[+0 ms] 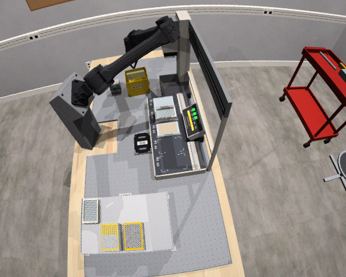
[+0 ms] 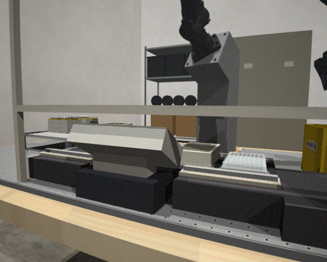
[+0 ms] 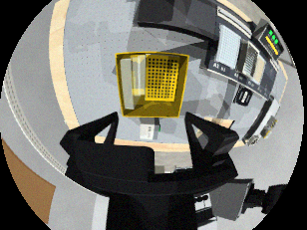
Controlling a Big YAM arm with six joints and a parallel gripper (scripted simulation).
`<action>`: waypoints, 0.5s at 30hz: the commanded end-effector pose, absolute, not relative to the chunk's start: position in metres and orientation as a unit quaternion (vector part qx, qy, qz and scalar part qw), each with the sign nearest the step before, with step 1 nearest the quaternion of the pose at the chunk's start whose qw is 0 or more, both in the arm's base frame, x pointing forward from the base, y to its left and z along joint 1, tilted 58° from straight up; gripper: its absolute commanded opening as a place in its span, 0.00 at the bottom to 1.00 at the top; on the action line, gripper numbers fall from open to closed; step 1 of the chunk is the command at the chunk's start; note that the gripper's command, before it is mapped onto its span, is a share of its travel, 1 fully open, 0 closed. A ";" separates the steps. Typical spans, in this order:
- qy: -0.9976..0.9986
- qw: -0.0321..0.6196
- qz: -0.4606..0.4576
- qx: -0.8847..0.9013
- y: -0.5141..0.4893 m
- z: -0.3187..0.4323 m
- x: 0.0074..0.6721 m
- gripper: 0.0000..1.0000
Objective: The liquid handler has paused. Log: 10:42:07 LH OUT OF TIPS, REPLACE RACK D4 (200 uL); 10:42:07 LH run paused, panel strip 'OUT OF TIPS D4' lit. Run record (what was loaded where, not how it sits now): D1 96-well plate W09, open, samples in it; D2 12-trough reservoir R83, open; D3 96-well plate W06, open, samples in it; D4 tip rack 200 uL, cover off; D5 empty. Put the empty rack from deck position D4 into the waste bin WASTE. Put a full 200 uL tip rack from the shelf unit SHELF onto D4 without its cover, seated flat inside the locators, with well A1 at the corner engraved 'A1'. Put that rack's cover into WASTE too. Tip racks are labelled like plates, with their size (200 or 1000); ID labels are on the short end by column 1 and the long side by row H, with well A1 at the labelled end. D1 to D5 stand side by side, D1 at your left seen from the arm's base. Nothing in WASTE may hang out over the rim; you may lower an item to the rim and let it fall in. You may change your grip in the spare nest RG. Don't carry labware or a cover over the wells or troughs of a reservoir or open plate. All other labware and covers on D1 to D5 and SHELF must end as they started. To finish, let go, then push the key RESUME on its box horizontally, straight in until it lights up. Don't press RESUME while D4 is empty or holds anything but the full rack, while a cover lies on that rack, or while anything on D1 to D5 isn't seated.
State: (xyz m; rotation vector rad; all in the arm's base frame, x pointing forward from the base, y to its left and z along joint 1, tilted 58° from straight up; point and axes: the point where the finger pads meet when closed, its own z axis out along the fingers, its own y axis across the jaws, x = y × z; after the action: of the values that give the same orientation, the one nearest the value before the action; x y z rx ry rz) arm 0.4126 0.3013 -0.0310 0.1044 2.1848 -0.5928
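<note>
Hanging wide-open, the black angular claw (image 3: 153, 126) faces the boxy yellow bin (image 3: 129, 106).

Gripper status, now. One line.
Gripper: open, fingers spread wide, holding nothing, above the yellow waste bin with a rack lying inside it.

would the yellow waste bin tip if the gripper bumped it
Possibly: the waste bin looks tall for its footprint, so a high push could tip it. Its flat walls look stiff; the rack inside probably adds little weight.
</note>
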 end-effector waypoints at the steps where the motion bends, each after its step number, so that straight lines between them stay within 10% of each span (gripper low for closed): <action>1: 0.871 0.436 -0.219 0.046 0.323 -0.023 0.409 1.00; 15: 0.872 0.432 -0.226 0.051 0.311 -0.025 0.413 1.00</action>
State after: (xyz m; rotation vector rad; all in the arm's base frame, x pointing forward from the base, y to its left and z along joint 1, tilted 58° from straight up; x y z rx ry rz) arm 0.4111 0.3034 -0.0307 0.1091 2.1838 -0.5872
